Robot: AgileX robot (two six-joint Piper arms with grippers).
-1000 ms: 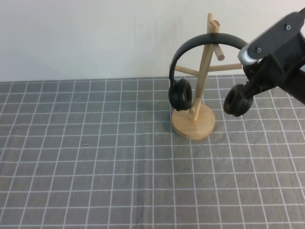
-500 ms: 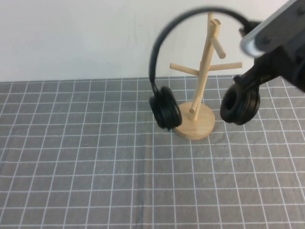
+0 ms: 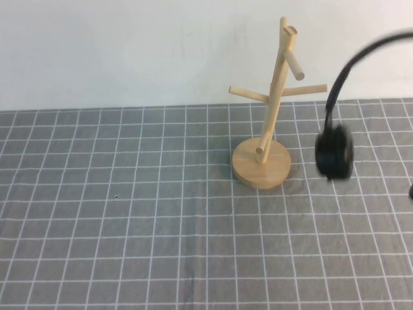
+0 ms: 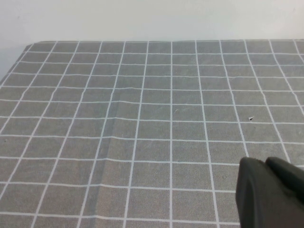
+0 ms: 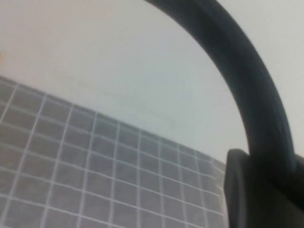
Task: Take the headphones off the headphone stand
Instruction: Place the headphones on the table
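Note:
The black headphones [image 3: 334, 152] hang in the air to the right of the light wooden headphone stand [image 3: 271, 116], clear of its pegs. One ear cup is level with the stand's lower pole, and the headband arcs up to the right edge of the high view. The stand holds nothing. In the right wrist view my right gripper [image 5: 270, 173] is shut on the headband [image 5: 247, 71]. This gripper is out of the high view. My left gripper [image 4: 266, 165] shows only in the left wrist view, shut and empty, low over the cloth.
A grey cloth with a white grid [image 3: 129, 226] covers the table. A white wall [image 3: 129, 45] stands right behind the stand. The stand's round base [image 3: 261, 169] rests on the cloth right of centre.
The headphones have come up off the stand's pegs and swung right. My right arm has moved out of the high view at the right edge.

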